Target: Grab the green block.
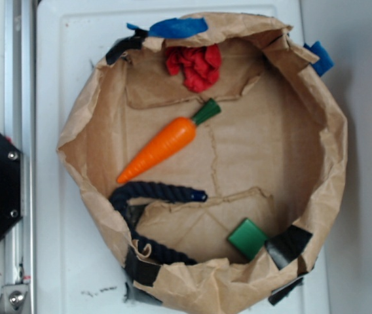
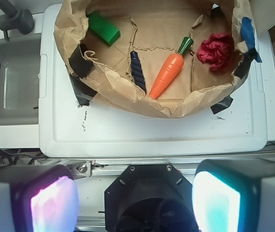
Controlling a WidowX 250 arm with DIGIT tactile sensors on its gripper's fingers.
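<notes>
The green block lies flat on the floor of a rolled-down brown paper bag, near the bag's bottom right wall in the exterior view. In the wrist view the green block sits at the top left, inside the same bag. My gripper is open, its two glowing fingers spread wide at the bottom of the wrist view with nothing between them. It hangs well outside the bag, over the robot's black base. The gripper is not seen in the exterior view.
Inside the bag lie an orange toy carrot with a green stem, a dark blue rope and a red crumpled cloth. The bag stands on a white board. A metal rail runs at the left. A grey sink lies beside the board.
</notes>
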